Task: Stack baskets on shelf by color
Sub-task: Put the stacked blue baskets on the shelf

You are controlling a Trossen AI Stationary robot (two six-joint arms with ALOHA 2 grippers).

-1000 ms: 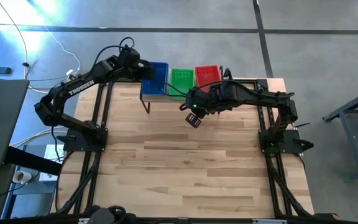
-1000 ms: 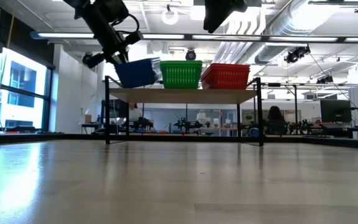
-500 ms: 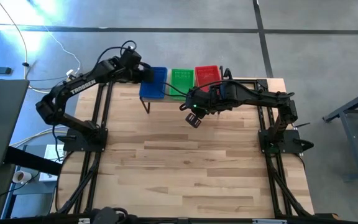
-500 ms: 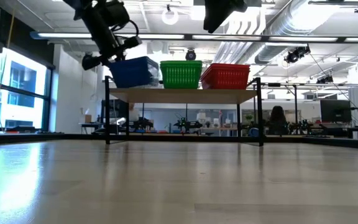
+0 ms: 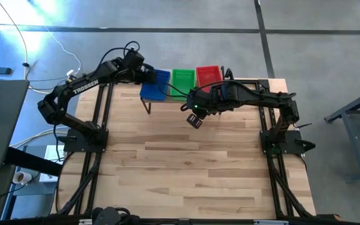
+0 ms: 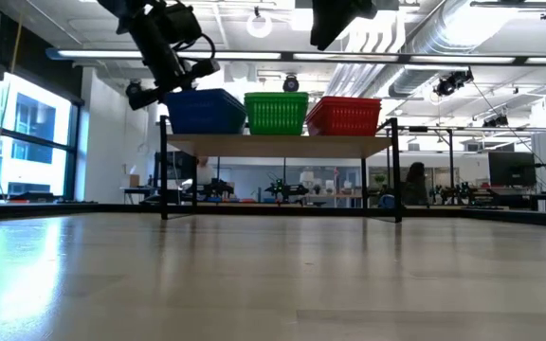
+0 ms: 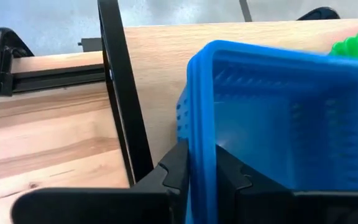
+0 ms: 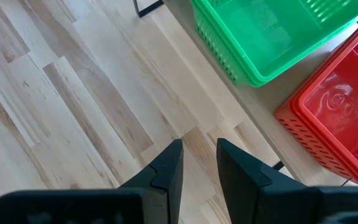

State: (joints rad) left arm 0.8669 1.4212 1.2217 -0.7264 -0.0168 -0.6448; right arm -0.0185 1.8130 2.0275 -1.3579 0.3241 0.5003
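Observation:
A blue basket [image 5: 157,85] [image 6: 205,112] sits level at the left end of the shelf [image 6: 278,144], beside a green basket [image 5: 182,80] [image 8: 266,37] and a red basket [image 5: 208,75] [image 8: 340,118] that stand on the plank. My left gripper [image 5: 144,74] [image 7: 202,177] is shut on the blue basket's left end. Whether its bottom rests on the plank, I cannot tell. My right gripper [image 5: 194,120] [image 8: 199,163] hovers over the table just in front of the shelf, open by a narrow gap and holding nothing. My left gripper holds the blue basket by the rim of its left end wall [image 7: 201,140]. One finger [image 7: 176,171] is outside the wall and the other is inside the basket. The fingers come from the table's left, slanting down. The basket is level, with its bottom at the shelf top.
The shelf stands along the table's far edge on thin black legs [image 6: 165,170]. The wooden tabletop [image 5: 186,162] stretches in front of it toward the near edge. Black arm frames run down the table's left and right sides. A person sits far behind the table [image 6: 415,180].
My left gripper has tipped the blue basket from tilted to level and brought it down at the shelf's left end, shifting slightly toward the table's left. It stays shut on the basket.

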